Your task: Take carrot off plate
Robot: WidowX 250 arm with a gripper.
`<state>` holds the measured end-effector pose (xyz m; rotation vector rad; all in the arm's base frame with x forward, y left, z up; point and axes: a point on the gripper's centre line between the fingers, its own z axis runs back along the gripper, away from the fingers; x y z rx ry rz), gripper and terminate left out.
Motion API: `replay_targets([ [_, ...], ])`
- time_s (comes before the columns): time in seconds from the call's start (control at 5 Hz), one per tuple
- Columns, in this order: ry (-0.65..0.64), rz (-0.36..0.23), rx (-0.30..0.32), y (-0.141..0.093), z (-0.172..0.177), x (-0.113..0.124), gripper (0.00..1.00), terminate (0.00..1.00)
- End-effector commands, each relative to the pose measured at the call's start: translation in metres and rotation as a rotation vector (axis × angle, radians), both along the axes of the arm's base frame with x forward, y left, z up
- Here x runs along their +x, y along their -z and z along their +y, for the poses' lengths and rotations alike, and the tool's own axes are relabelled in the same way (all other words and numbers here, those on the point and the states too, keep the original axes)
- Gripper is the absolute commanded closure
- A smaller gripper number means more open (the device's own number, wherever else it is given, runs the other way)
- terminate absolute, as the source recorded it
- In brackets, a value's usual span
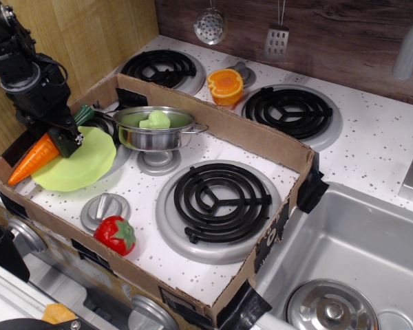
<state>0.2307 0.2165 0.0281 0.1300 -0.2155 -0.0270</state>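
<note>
The orange carrot [32,159] with its dark green stub [83,113] lies slanted over the left rim of the lime-green plate [82,165], tip pointing down-left toward the cardboard wall. My gripper [63,136] comes down from the upper left and is shut on the carrot's thick end, just below the stub. I cannot tell whether the carrot still touches the plate. The plate rests on the front-left burner area inside the cardboard box.
A steel pot [155,130] holding a green item stands right of the plate. A red strawberry [115,235] and a stove knob [104,207] lie in front. The cardboard box wall [220,124] surrounds the stove. An orange half [225,85] sits behind; the sink [358,254] is right.
</note>
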Motion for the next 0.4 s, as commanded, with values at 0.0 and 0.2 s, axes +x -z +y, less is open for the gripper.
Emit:
replay_targets([
  [0.0, -0.055, 0.000, 0.135, -0.069, -0.006, 0.012, 1.00, 0.00],
  [0.2, -0.114, 0.008, 0.142, -0.089, -0.032, 0.007, 1.00, 0.00],
])
